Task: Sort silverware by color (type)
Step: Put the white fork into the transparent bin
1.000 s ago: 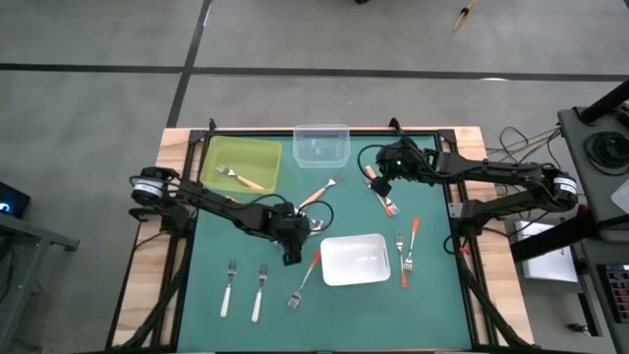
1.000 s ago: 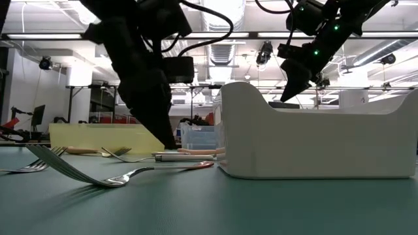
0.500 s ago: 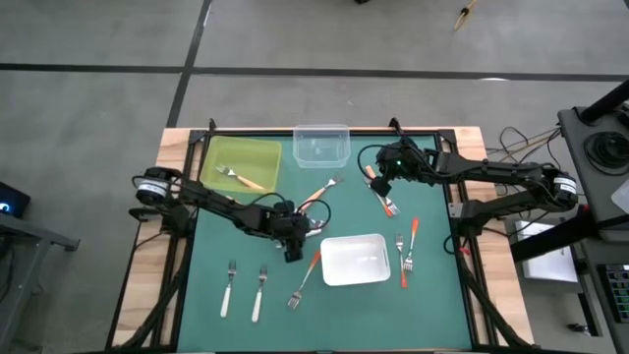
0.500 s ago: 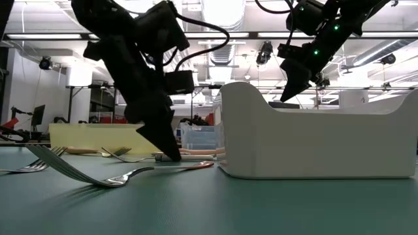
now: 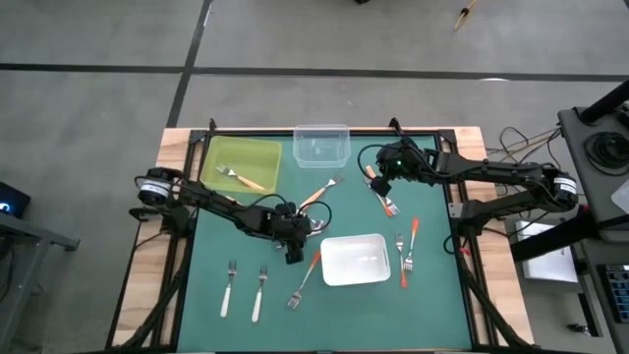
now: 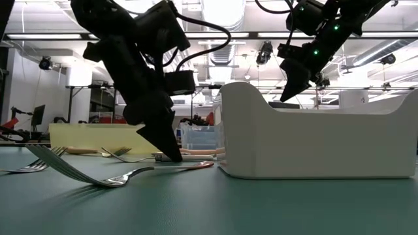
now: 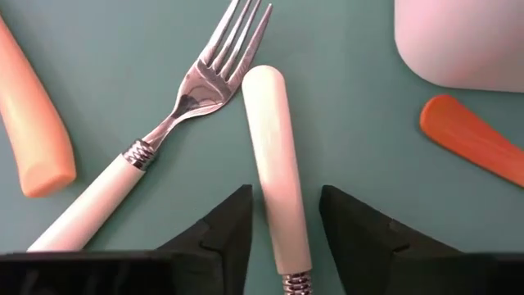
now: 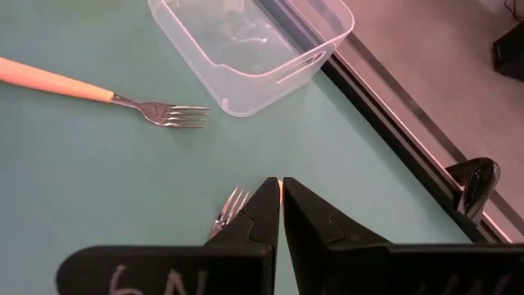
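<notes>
High view: green mat [image 5: 246, 315] inside a dark frame, three containers on it. Yellow-green tray [image 5: 257, 153] at 11 o'clock holds one tan-handled fork [image 5: 242, 178]. Clear tub [image 5: 321, 144] at 12 o'clock, nothing visible inside. White tray [image 5: 355, 259] just below centre, nothing visible inside.

Left gripper [image 5: 292, 234] sits near centre, just left of the white tray. In the left wrist view its fingers [image 7: 219, 238] stand apart on either side of a white fork handle [image 7: 275, 164]; contact cannot be told. A second white-handled fork [image 7: 155, 147] lies beside it, an orange handle [image 7: 33, 131] on one side, a red-orange handle [image 7: 471, 139] by the white tray's corner [image 7: 458, 41].

Right gripper [image 5: 382, 185] is at 1 o'clock, raised off the mat in the low view [image 6: 292, 81], fingers pressed together with nothing between them in the right wrist view. Below it a fork head [image 8: 229, 209]; another tan-handled fork [image 8: 106, 97] lies near the clear tub [image 8: 246, 49].

Other forks: two white-handled ones [image 5: 229, 287] [image 5: 259, 292] at 7 o'clock, red-orange one [image 5: 306, 278] touching the white tray's left edge, two red-orange ones [image 5: 409, 251] at 4 o'clock right of the tray, tan one [image 5: 319, 193] above centre.

Open mat along the 6 o'clock edge and at 9 o'clock; 3 o'clock edge is clear of the forks.
</notes>
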`<move>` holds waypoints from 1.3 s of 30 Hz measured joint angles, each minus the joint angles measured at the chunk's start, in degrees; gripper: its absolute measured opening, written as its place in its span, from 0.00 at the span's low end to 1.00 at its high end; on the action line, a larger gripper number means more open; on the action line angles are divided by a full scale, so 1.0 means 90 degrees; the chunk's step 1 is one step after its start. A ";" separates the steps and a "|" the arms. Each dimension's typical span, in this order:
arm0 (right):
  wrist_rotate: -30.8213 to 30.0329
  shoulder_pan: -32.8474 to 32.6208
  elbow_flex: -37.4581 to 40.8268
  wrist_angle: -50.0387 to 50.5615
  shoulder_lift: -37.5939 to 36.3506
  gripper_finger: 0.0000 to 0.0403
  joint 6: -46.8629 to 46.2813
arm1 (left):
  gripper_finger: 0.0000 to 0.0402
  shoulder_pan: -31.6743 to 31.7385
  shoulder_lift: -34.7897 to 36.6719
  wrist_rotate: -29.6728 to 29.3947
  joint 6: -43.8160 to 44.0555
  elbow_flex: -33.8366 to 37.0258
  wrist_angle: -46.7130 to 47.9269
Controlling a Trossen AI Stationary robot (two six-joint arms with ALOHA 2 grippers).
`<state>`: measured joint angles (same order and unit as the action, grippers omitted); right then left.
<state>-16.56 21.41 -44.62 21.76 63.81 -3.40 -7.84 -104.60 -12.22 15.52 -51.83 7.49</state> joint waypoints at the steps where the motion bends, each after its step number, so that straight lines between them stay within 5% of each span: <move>1: 0.0000 0.0000 0.0000 0.0000 0.0000 0.03 0.0000 | 0.28 0.0000 0.0000 0.0012 0.0001 0.0000 0.0002; 10: 0.0000 0.0000 0.0000 -0.0002 0.0000 0.03 0.0000 | 0.07 -0.0005 -0.0010 0.0044 0.0051 0.0000 0.0053; 20: -0.0004 0.0000 0.0000 -0.0160 0.0000 0.03 -0.0172 | 0.06 0.0015 0.0219 -0.0086 0.0156 0.0029 0.0209; 32: -0.0238 0.0138 -0.0012 -0.5189 -0.0013 0.03 0.2073 | 0.01 0.0027 0.0845 -0.0481 -0.0628 0.0041 0.0850; 39: -0.0219 0.0138 -0.0012 -0.4682 -0.0349 0.03 0.1402 | 0.01 0.0056 0.1027 -0.0560 -0.0961 0.0036 0.1200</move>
<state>-18.52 22.65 -44.73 -20.38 60.67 9.22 -7.33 -95.35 -17.26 6.88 -51.51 18.29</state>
